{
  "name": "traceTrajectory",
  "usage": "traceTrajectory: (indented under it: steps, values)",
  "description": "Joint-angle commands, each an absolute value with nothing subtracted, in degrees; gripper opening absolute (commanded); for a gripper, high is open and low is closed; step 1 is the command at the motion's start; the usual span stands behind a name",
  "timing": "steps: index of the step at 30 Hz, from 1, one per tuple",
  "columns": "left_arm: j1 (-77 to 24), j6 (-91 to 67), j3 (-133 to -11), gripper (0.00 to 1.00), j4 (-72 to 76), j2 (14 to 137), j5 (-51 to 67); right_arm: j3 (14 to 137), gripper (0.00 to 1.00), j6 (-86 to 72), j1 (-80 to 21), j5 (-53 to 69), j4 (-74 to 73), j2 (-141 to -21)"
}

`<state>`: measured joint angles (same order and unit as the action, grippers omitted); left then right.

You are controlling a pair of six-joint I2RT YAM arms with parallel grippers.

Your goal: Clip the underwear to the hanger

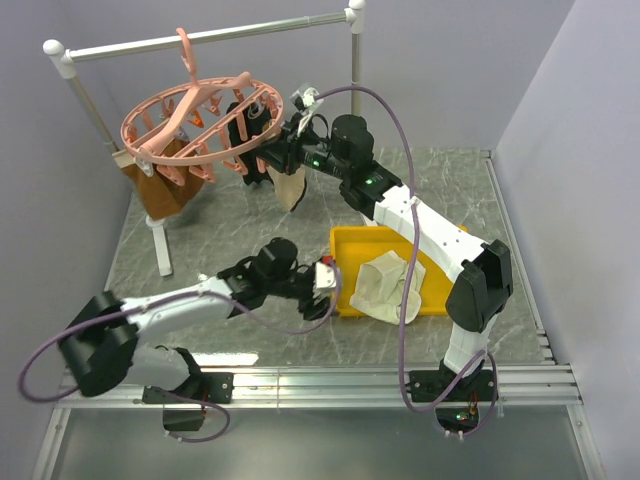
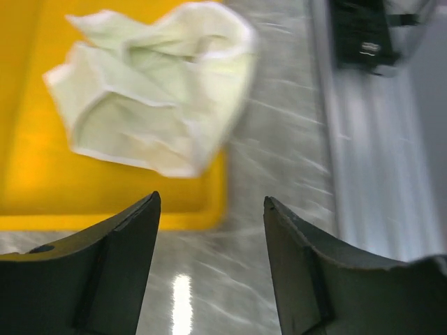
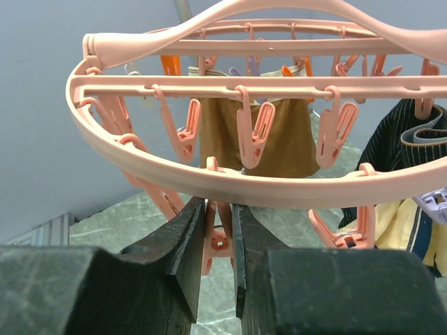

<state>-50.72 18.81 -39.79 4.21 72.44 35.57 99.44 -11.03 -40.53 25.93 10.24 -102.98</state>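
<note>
One soft, light underwear (image 2: pixel 160 91) likely sags when lifted; pinch its hemmed edge; left hand (image 2: pixel 211 202) gapes apart; right hand (image 3: pixel 218 206) clamps a hanger clip (image 3: pixel 218 246).

Looks like a robot lab booth. Boxed in by plain pale walls (image 1: pixel 560 90), floored with a marble-look table (image 1: pixel 440 190), edged with metal rails (image 1: pixel 330 380), manned by a left arm (image 1: pixel 170 305) and right arm (image 1: pixel 420 225) trailing cable (image 1: pixel 403 330). Laundry props only: drying rail (image 1: pixel 200 38), pink hanger (image 1: pixel 190 125), yellow tray (image 1: pixel 345 265).

The underwear (image 1: pixel 388 283) lies in the tray (image 1: pixel 350 250) (perhaps overhanging its edge), hanger (image 3: pixel 244 188) behind on rail (image 1: pixel 270 25).
</note>
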Motion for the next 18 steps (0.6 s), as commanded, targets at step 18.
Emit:
traceTrajectory:
  steps: [18]
  values:
    - [-50.5, 27.9, -66.9, 0.56, -2.2, 103.4, 18.7, 102.7, 0.00, -8.4, -40.7, 25.0, 10.8, -100.5]
